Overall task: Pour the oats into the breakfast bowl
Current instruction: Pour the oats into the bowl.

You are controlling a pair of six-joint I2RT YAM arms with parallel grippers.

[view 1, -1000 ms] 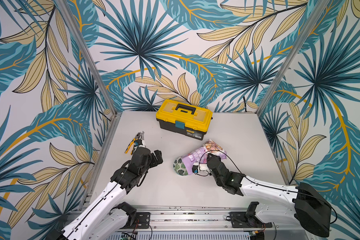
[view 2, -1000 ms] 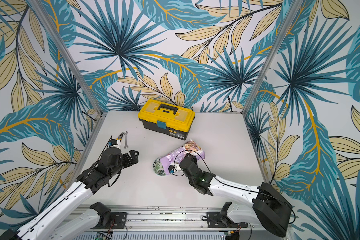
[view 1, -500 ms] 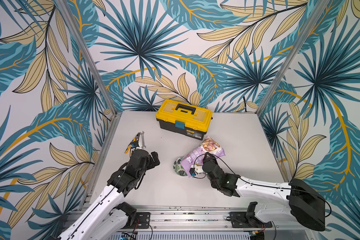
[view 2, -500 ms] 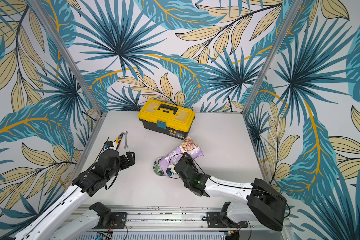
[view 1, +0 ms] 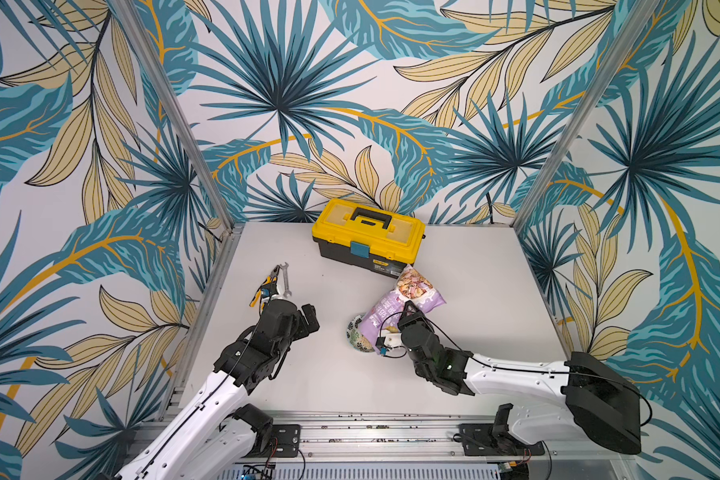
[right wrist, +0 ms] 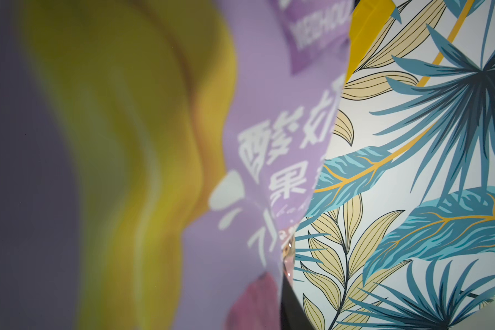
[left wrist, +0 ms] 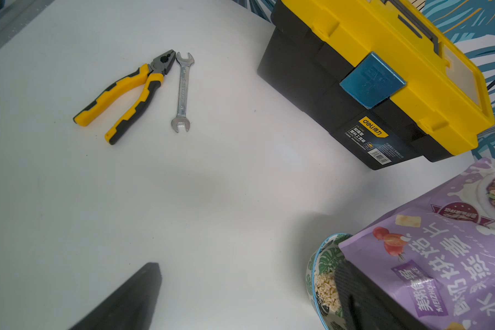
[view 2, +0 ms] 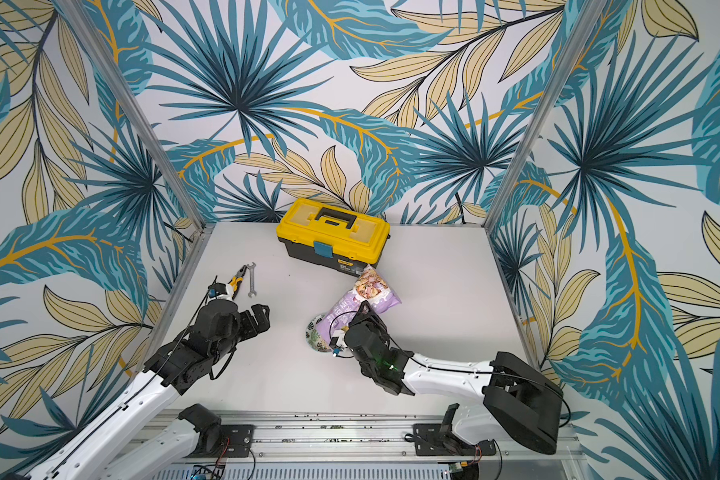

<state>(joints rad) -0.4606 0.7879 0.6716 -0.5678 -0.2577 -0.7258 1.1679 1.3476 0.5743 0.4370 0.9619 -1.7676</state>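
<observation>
Right gripper (view 1: 404, 319) clamps purple pouch (view 1: 391, 305), tilted, lower end over breakfast bowl (view 1: 354, 332) mid-scene. Oats (left wrist: 326, 288) lie in bowl (pale flakes, clear in left wrist view). Left gripper (view 1: 308, 320) hangs left of bowl, jaws wide apart, holding nothing. Yellow toolbox (view 1: 366, 237) far behind.

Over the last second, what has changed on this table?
The right gripper, shut on the pouch, tipped it steeper over the bowl, its bottom end swinging up toward the toolbox. The bowl, the toolbox and the open left gripper stayed put.
</observation>
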